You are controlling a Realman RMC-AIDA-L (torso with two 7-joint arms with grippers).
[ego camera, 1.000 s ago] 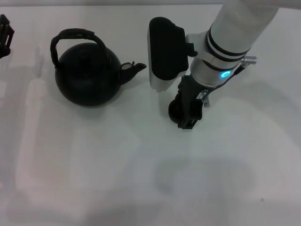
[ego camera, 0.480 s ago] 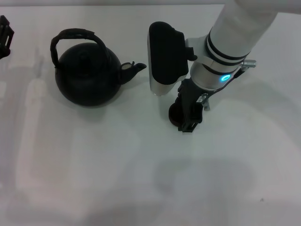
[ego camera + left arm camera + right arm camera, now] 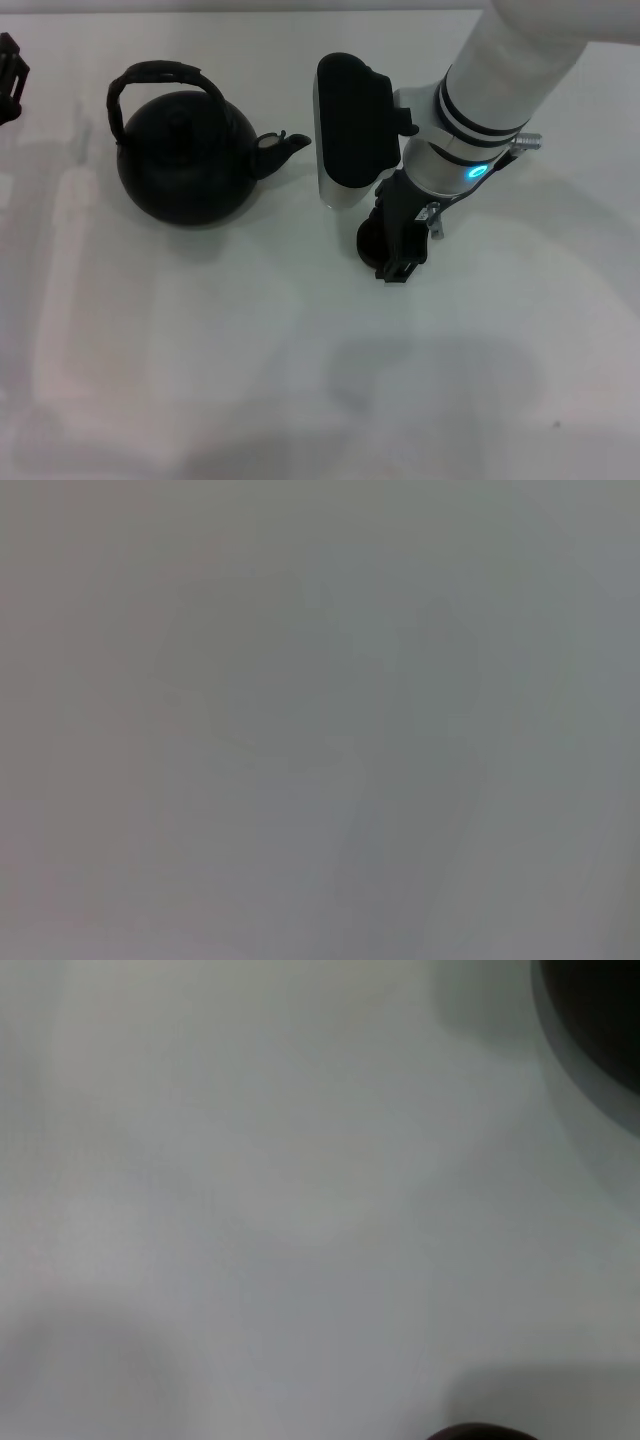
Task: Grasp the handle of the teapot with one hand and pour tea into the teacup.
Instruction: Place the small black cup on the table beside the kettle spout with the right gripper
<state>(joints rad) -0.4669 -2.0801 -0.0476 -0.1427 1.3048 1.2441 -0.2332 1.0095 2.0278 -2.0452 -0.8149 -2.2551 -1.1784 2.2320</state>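
Observation:
The black round-bellied teapot (image 3: 185,160) stands at the left of the white table, its short spout (image 3: 280,148) pointing right. Its rough arched handle (image 3: 160,75) stands up over the lid, and nothing holds it. The tiny black teacup (image 3: 367,243) sits to the right of the spout, mostly hidden under my right gripper (image 3: 396,262), which reaches down from above and is open at the cup's rim. In the right wrist view a dark edge of the teapot (image 3: 600,1020) shows. My left gripper (image 3: 8,70) is parked at the far left edge, away from the teapot.
The white table (image 3: 300,380) spreads out in front of the teapot and cup. My right arm's big white and black wrist housing (image 3: 350,120) hangs just right of the spout. The left wrist view shows only blank grey surface.
My right gripper has moved down slightly. The teapot and the left arm have not moved.

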